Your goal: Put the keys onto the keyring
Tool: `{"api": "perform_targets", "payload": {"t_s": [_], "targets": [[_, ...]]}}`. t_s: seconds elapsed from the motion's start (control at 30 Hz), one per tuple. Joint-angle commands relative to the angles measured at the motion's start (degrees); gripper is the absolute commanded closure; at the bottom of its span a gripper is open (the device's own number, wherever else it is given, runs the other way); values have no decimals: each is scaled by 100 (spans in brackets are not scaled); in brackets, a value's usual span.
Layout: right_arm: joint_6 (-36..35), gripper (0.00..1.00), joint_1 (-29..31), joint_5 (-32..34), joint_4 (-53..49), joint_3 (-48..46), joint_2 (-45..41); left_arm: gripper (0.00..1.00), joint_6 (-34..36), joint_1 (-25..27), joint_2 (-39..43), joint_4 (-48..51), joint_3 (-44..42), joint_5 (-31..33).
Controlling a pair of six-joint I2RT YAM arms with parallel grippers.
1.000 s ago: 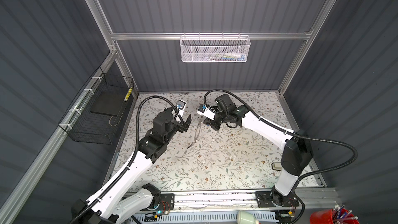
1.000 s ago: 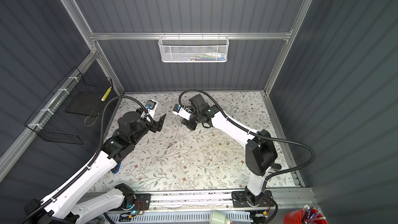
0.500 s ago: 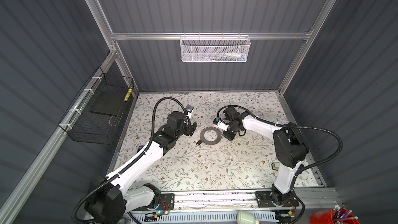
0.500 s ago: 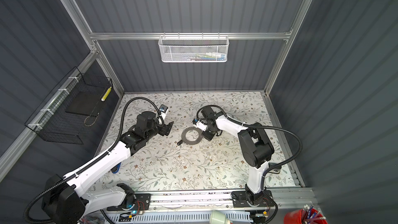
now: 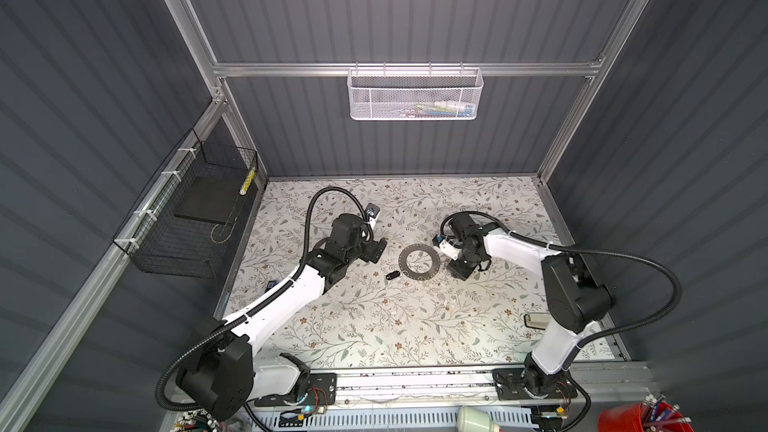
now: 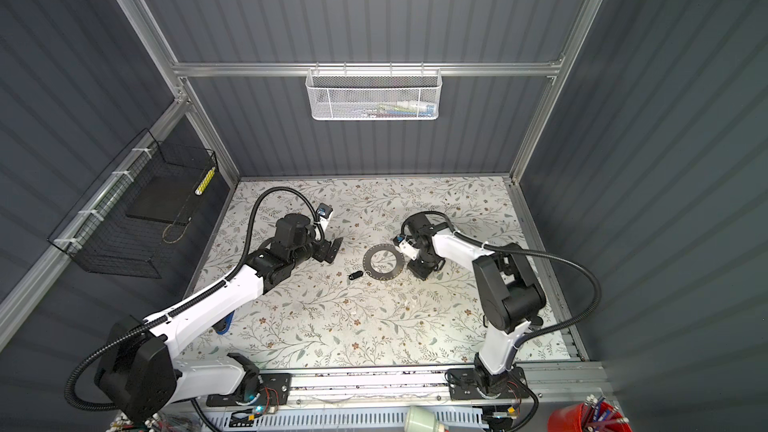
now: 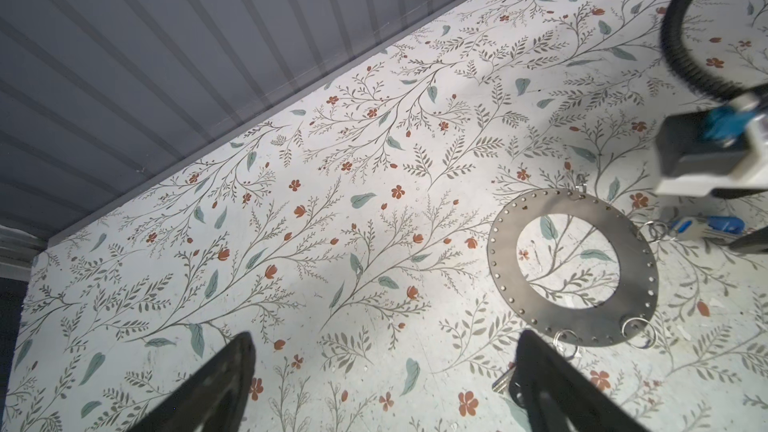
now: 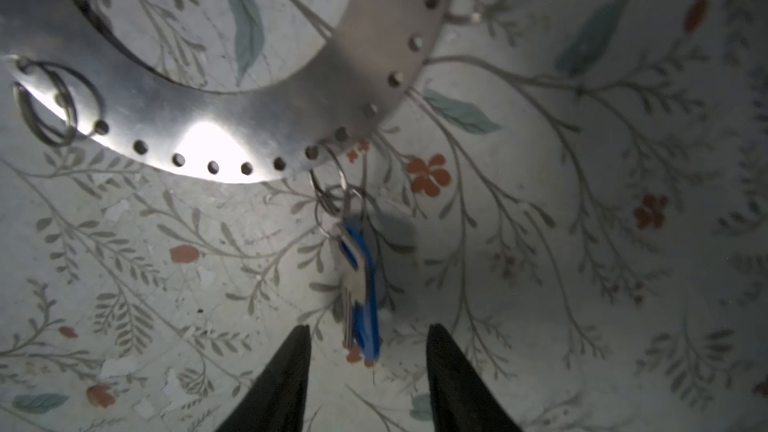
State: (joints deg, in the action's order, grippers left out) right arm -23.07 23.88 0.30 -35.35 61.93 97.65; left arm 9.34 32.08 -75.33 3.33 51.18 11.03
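The keyring [image 5: 419, 262] is laid flat on the surface. The blue-tagged key [image 8: 359, 284] is linked to its right edge by small rings [image 8: 332, 197], so the jaws of the right gripper [image 8: 370, 328] are spread around it with no grip. The black fob [image 5: 392, 275] is seen just beside the keyring's near-left edge. The jaws of the left gripper [image 7: 386, 336] are spread nearby.

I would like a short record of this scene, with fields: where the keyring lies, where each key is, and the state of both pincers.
keyring: flat on the table
fob: on the table, at the keyring's rim; link unclear
tagged key: joined by small rings to a rim hole
left pincer: open, empty, beside the keyring
right pincer: open, jaws either side of the tagged key, not gripping
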Motion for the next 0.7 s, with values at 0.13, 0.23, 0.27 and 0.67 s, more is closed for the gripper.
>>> {"api": "perform_targets", "payload": {"t_s": [0.13,0.23,0.27,0.67], "targets": [[934,10,-1235,464,2536,-1538,-1748,0,-610,-851,-358,-1577,-926,1026],[1228,1,-1773,124,4350,-2554,-2227,0,-631,-1049,-588,-2425,-1439,1737],[1204,1,-1875,85,4930,-2895,-2339,0,-517,-1078,-646,-2662,-1572,1820],[1829,1,-2839,-1227,7396,-4174,-2593,0,-50,-1842,-1867,-6212,-2918,1074]]}}
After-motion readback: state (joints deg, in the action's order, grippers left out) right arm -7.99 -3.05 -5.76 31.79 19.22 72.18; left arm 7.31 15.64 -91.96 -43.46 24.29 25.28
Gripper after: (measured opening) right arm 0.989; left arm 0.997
